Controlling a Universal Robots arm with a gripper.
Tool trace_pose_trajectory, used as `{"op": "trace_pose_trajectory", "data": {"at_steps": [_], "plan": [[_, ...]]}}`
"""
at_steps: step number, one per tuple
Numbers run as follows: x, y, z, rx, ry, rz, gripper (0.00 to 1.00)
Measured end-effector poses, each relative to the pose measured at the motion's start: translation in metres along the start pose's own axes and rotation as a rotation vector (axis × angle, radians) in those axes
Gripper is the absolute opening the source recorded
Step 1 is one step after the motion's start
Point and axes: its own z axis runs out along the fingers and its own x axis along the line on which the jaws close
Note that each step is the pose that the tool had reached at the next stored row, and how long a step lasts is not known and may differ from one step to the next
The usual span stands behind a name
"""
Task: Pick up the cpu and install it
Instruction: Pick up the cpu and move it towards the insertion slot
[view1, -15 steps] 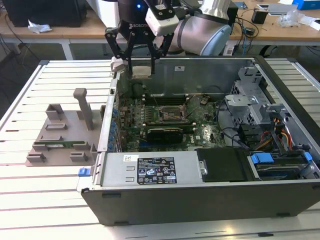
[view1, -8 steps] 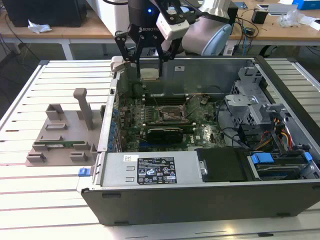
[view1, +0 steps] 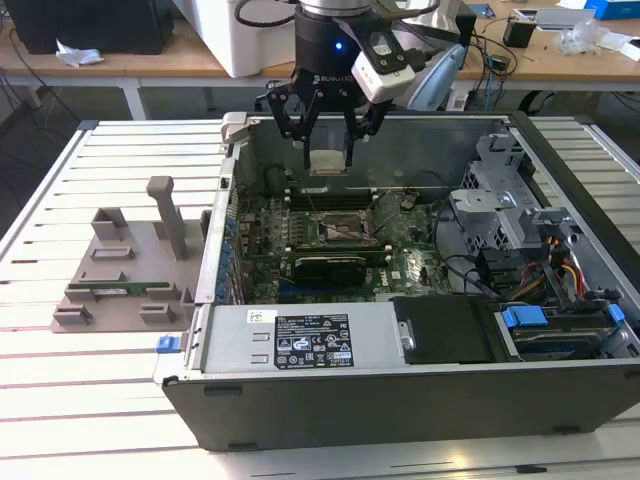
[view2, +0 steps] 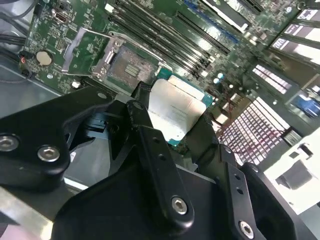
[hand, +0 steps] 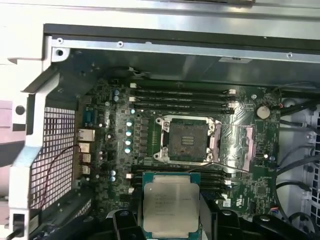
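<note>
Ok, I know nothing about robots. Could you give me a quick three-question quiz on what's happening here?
1. True or false: the end effector is gripping the cpu.
2. Pick one. The cpu hangs over: A) the tray, B) the open case, C) the bare table.
3. Fill in the blank: the socket on the board is ____ (empty or filled).

Key: 1 true; 2 B; 3 empty.
</note>
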Motion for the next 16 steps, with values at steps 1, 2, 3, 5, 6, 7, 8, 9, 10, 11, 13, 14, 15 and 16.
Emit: {"op": "trace_pose_trajectory", "data": {"at_steps": [1,2,3,5,6,7,8,9,10,11,13,14,15,16], "plan": [[-0.0016,0.0002,0.0032,0.0001,0.0005,0.0,0.54],[-0.0024,0.0003,0.0049,0.0,0.0007,0.0,0.54],[-0.0035,0.0005,0.0075,-0.0001,0.0008,0.0,0.54],[-0.0049,0.0008,0.0111,-0.0001,0.0011,0.0,0.54],[-0.0059,0.001,0.0138,0.0,0.0014,0.0,0.54],[-0.0071,0.0014,0.0176,0.0001,0.0019,0.0,0.54],[-0.0083,0.0019,0.0215,-0.0001,0.0022,0.0,0.54],[-0.0089,0.0022,0.0236,-0.0001,0.0024,0.0,0.54],[-0.0095,0.0025,0.0254,-0.0001,0.0024,0.0,0.54],[-0.0103,0.003,0.027,0.0001,0.0026,0.0,0.54],[-0.0122,0.0041,0.0292,0.0,0.0025,0.0,0.54],[-0.0129,0.0047,0.0303,-0.0001,0.0025,0.0,0.54],[-0.0139,0.0054,0.0316,-0.0002,0.0024,0.0,0.54],[-0.0156,0.0061,0.0336,-0.0002,0.0024,0.0,0.54]]}}
